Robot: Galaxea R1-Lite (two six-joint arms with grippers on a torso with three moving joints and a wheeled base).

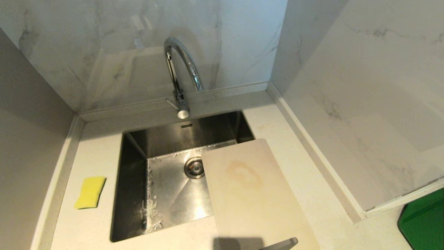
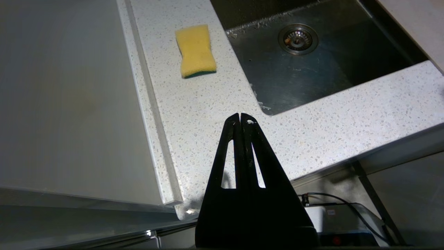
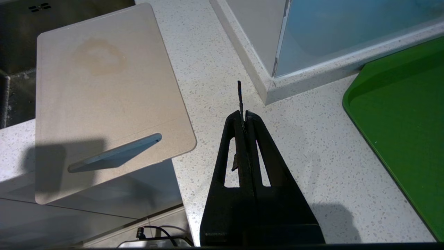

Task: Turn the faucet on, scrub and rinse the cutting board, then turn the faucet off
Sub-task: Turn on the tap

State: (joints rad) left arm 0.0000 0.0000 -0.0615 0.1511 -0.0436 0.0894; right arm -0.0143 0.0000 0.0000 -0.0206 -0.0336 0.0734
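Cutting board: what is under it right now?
The cutting board bridges the counter and the sink's right rim. Part of the basin beneath is hidden.

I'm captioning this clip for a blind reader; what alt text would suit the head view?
A beige cutting board with a brownish ring stain lies on a pale countertop, its far left corner overhanging a steel sink. A chrome faucet arches behind the sink, with no water running. A yellow sponge lies on the counter left of the sink.
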